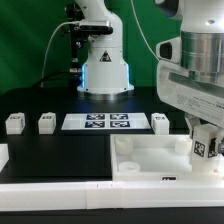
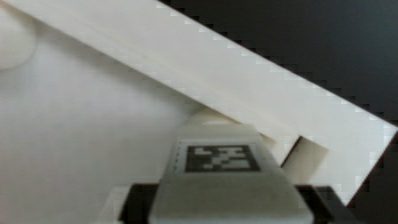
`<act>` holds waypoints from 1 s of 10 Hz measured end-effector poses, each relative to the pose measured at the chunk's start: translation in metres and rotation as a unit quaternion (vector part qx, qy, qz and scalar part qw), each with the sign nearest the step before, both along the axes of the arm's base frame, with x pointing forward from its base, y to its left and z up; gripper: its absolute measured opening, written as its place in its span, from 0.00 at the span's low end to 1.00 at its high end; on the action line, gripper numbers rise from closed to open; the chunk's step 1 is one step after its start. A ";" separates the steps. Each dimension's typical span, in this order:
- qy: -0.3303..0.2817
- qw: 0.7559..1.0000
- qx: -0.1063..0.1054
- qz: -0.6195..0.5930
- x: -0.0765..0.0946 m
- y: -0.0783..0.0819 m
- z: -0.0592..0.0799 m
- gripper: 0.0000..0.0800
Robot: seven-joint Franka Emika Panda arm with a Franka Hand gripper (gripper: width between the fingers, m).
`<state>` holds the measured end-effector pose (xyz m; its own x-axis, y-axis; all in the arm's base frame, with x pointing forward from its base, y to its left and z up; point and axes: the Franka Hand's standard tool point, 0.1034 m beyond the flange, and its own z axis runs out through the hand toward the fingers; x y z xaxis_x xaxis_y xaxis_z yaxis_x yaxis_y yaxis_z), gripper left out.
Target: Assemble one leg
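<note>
Gripper (image 1: 205, 140) closed on the leg (image 1: 203, 146), tag face out, held in the socket at the top's corner at about 3 o'clock in the exterior view. Wrist view: leg (image 2: 224, 160) upright beside the top's raised edge. Judgement: leg already in socket, keep vertical, turn to screw it in, no side load

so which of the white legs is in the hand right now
The leg at the exterior view's right, gripped by the hand over the square top. The other three legs sit loose beside the marker board.
</note>
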<state>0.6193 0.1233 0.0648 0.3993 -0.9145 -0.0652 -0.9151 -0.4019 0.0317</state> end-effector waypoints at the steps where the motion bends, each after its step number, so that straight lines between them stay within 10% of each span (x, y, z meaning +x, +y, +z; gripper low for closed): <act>1: 0.002 0.998 -0.002 -0.066 0.001 0.000 0.000 0.36; 7: 0.006 0.973 -0.007 -0.232 0.003 0.000 0.001 0.36; 10: 0.004 0.982 -0.005 -0.190 0.002 0.001 0.001 0.66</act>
